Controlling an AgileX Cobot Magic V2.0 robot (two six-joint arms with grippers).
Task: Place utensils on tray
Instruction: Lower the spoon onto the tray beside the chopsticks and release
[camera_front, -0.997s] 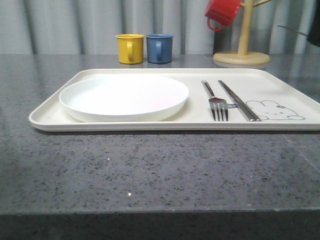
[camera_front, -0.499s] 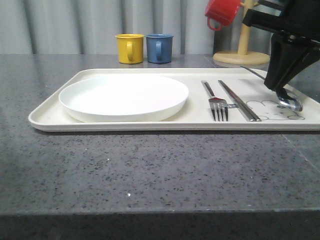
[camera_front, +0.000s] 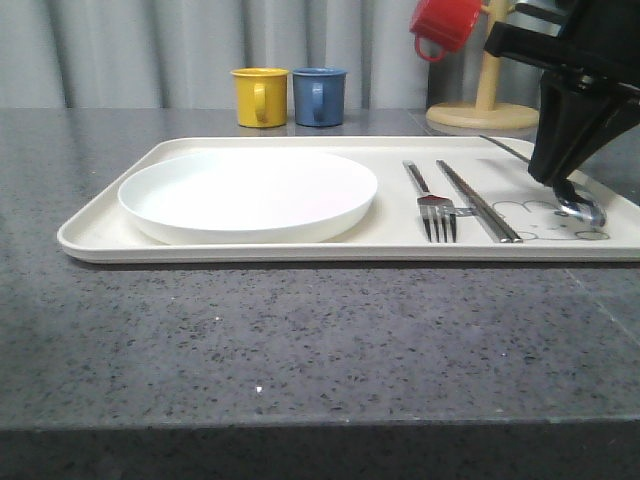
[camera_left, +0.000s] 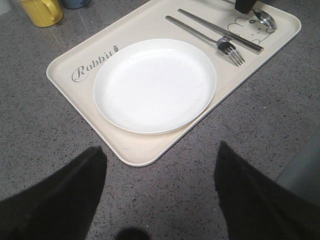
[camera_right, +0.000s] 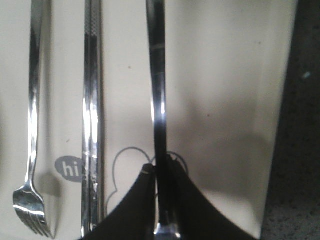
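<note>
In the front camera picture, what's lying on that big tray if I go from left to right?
plate → fork → chopsticks → spoon, held at the tray's right end by the robot's right gripper.

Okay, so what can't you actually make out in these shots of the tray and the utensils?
- Spoon, front view: the right gripper covers the handle near the bowl.
- Same spoon, right wrist view: the bowl runs off the frame edge between the dark fingers.
- Whether the spoon rests on the tray or sits just above it: unclear.
- Red mug, front view: top cut off.
- Left gripper, left wrist view: finger bases out of frame.
</note>
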